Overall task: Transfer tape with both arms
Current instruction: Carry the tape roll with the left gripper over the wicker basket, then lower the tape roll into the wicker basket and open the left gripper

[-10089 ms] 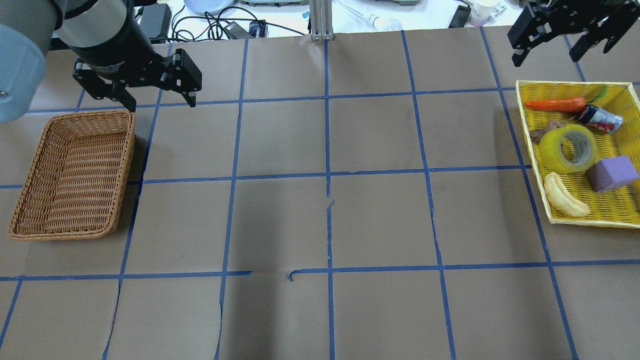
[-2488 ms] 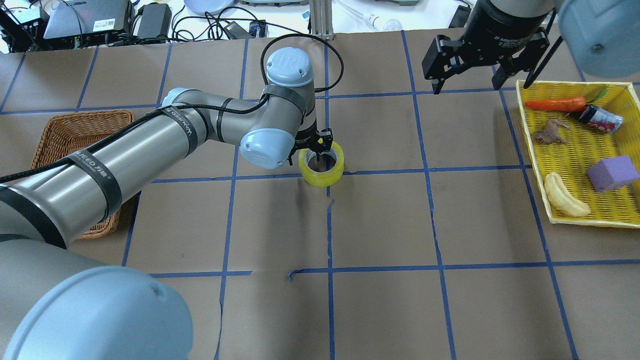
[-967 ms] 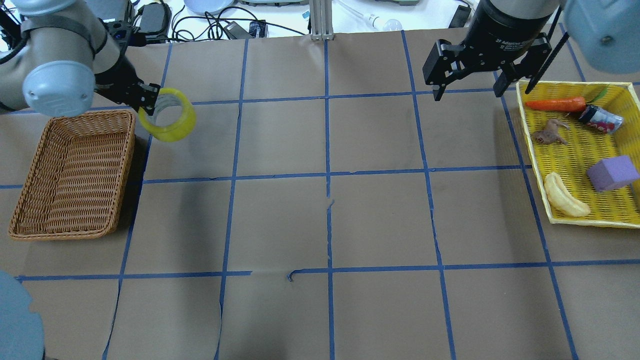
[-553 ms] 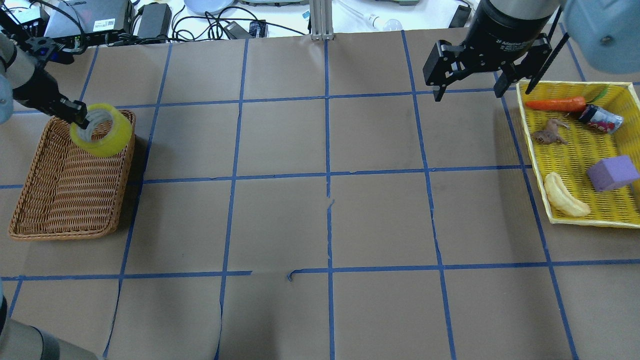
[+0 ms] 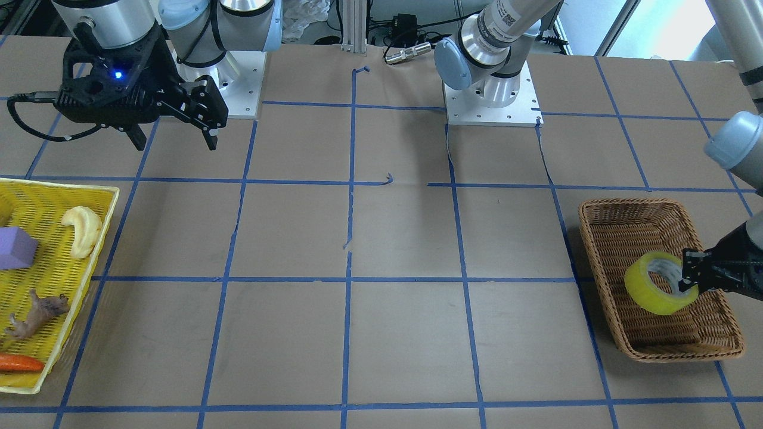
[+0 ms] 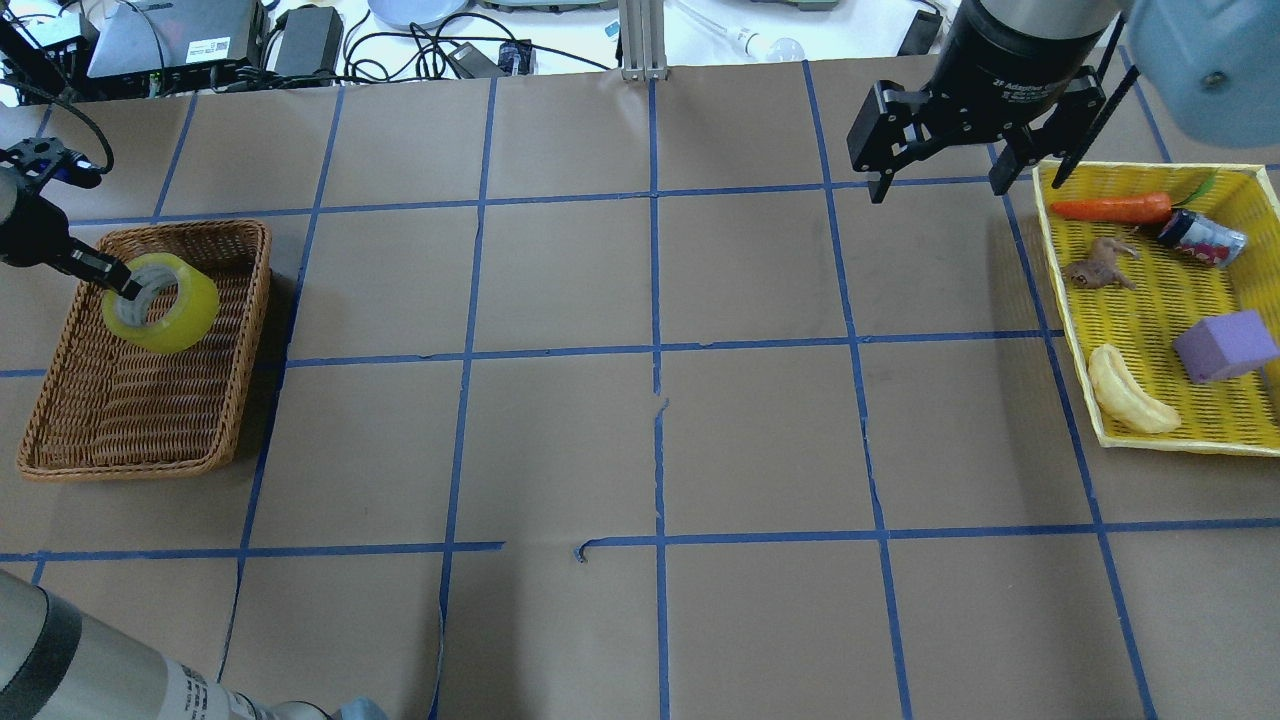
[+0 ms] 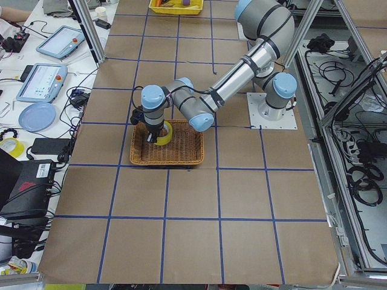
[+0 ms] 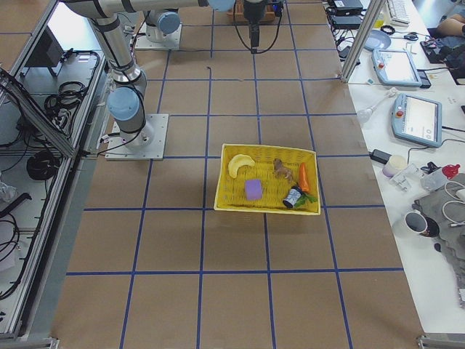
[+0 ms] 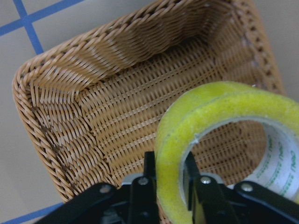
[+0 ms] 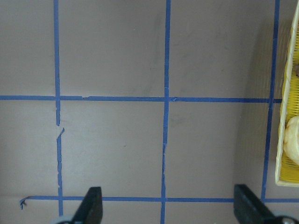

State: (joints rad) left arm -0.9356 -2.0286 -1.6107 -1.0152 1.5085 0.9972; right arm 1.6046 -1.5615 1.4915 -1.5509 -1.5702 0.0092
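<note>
The yellow tape roll point(image 6: 160, 303) hangs tilted over the far half of the brown wicker basket point(image 6: 130, 420). My left gripper point(image 6: 125, 288) is shut on the roll's wall, one finger inside the core and one outside. The left wrist view shows this grip point(image 9: 169, 172) on the tape point(image 9: 224, 140) above the basket floor point(image 9: 93, 107). In the front-facing view the tape point(image 5: 656, 292) and left gripper point(image 5: 688, 280) are over the basket point(image 5: 620, 238). My right gripper point(image 6: 938, 185) is open and empty, above the table left of the yellow tray point(image 6: 1150, 440).
The yellow tray holds a banana toy point(image 6: 1125, 392), a purple block point(image 6: 1225, 345), a carrot point(image 6: 1110, 208), a can point(image 6: 1200, 238) and a small animal figure point(image 6: 1095, 270). Brown paper with blue grid lines covers the table. Cables and devices lie beyond the far edge.
The tape has been carried leftward, from the yellow tray to over the basket's inside. The right arm has moved leftward.
</note>
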